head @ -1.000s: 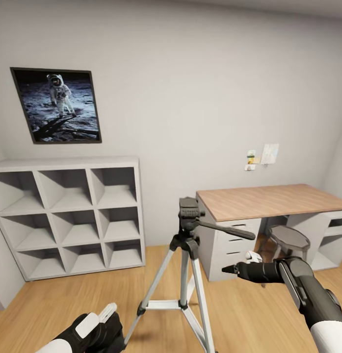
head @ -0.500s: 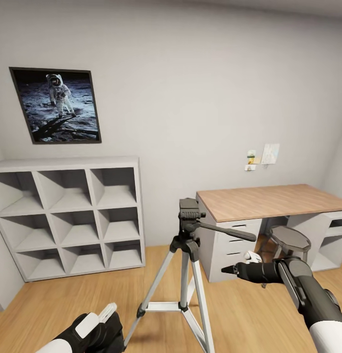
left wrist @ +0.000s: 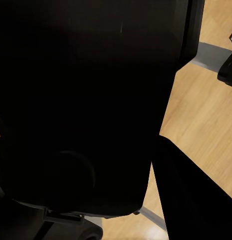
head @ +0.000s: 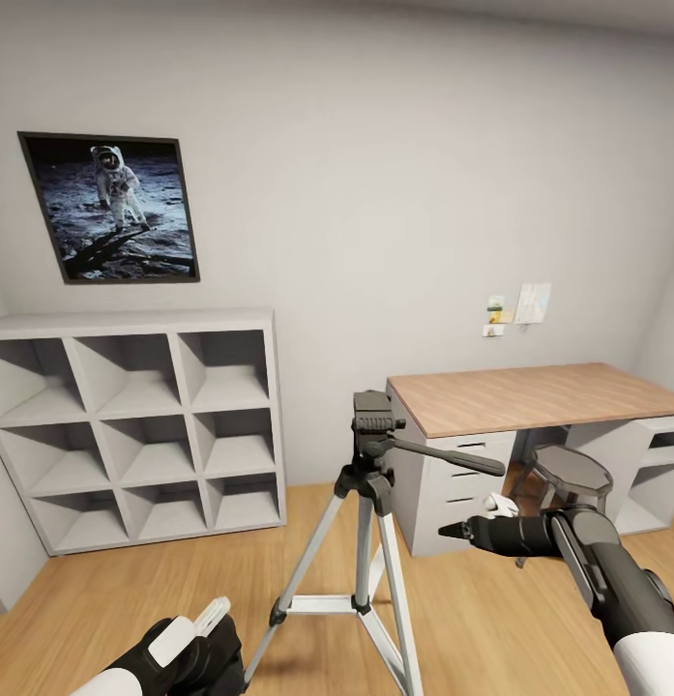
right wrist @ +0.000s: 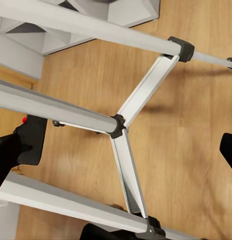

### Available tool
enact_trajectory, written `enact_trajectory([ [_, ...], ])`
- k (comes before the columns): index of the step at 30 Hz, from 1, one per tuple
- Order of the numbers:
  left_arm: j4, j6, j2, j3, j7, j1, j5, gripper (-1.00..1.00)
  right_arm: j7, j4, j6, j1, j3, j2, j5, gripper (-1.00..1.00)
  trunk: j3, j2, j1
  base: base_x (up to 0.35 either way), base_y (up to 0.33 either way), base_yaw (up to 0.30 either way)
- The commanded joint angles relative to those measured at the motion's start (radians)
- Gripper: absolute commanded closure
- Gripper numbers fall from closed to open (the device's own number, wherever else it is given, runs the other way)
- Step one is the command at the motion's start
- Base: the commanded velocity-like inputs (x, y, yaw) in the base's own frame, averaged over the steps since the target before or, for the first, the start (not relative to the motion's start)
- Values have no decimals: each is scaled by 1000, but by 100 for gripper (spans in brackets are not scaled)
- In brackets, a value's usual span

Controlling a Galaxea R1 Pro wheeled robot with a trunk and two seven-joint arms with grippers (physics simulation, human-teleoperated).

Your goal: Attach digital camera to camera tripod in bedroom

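Camera tripod (head: 367, 503) upright btwn shelving (head: 133, 425) & desk (head: 530, 396).

No readable text, label or number anywhere — small notes (head: 518, 311) on the wall too blurred.

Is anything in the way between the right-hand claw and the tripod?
Nothing visible does. In the head view, the right gripper has an open gap across to the camera tripod. The tripod's long handle juts out above the gripper, not between them.
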Motion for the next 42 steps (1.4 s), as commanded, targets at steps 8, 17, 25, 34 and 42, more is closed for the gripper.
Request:
enact_trajectory([
  [8, -3, 6, -1, 8, 7, 0, 4, 100, 0, 0, 7, -1, -3, -2, 1, -100, -11, -2, 0, 0, 0, 0],
  [17, -3, 6, -1, 8, 7, 0, 4, 100, -1, 0, 7, -1, -3, -1, 1, -100, -25, -2, 0, 0, 0, 0],
  [25, -3, 6, -1, 8, 7, 0, 4, 100, -8, 0, 7, -1, -3, 0, 1, -100, -38, -2, 0, 0, 0, 0],
  [34, -3, 6, -1, 8, 7, 0, 4, 100, -9, 0, 7, -1, -2, 0, 1, -100, -53, -2, 0, 0, 0, 0],
  [42, -3, 6, -1, 8, 7, 0, 4, 100, -8, 4, 7, -1, -2, -2, 1, -100, -66, -2, 0, 0, 0, 0],
])
